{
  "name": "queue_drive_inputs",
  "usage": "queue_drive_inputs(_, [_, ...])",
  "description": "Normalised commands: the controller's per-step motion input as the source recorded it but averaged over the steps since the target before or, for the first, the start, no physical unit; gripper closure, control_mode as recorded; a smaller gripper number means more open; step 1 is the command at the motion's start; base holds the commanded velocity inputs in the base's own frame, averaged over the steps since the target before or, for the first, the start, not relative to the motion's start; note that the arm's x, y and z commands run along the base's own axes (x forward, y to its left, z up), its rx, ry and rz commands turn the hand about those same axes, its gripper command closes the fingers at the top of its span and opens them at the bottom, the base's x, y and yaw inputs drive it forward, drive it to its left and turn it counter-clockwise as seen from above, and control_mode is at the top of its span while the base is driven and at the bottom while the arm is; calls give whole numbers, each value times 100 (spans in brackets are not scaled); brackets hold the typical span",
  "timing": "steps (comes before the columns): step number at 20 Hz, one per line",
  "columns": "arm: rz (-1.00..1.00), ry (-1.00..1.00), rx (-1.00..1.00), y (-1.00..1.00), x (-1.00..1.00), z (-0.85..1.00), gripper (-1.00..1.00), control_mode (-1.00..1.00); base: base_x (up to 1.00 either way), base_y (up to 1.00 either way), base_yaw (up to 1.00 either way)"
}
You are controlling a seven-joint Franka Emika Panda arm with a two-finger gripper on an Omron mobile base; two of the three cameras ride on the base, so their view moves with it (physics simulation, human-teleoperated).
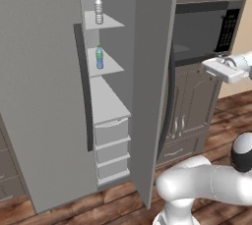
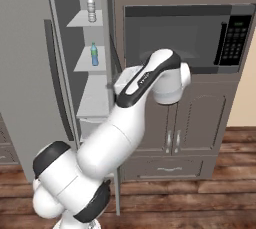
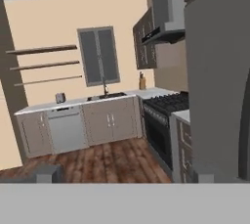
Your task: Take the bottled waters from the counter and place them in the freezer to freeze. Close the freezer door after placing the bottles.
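- While the freezer (image 1: 44, 96) stands with its narrow right compartment exposed, its door (image 1: 155, 86) is swung out edge-on toward the base, well short of closed.
- Clear bottle (image 1: 99, 11) upright on the top white shelf (image 1: 106, 21); same bottle in right base view at (image 2: 91, 8).
- Blue bottle (image 1: 99, 57) upright on the second shelf (image 1: 109, 65), one level below the clear one; right base view (image 2: 94, 54). The clear one has a teal cap, the blue one a green cap; both stand toward the front of their shelves.
- Below the shelves: a longer white shelf, then a stack of white drawers (image 1: 112, 148).
- Gripper: the hand sits at the right edge of the left base view, in front of the microwave (image 1: 204, 32), well apart from the freezer door and touching nothing visible.
- Hand view: two grey fingertips, one at (image 3: 47, 173), set wide apart at the bottom corners with nothing between them; jaws spread, holding nothing.
- Hand camera looks across the room: stove (image 3: 163, 120), marble counter (image 3: 88, 101) with sink, window (image 3: 99, 56), wood floor (image 3: 97, 162).
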Motion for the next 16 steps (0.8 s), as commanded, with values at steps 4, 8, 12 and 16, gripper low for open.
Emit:
queue_drive_inputs(4, [-12,-12,-8,0,45,-11,-100,-100,0,0,0])
queue_drive_inputs(8, [-17,-8,-3,0,44,-10,-100,-100,0,0,0])
queue_drive_inputs(12, [-15,-5,-1,0,44,-9,-100,-100,0,0,0])
queue_drive_inputs(16, [-3,0,0,0,30,0,-100,-100,0,0,0])
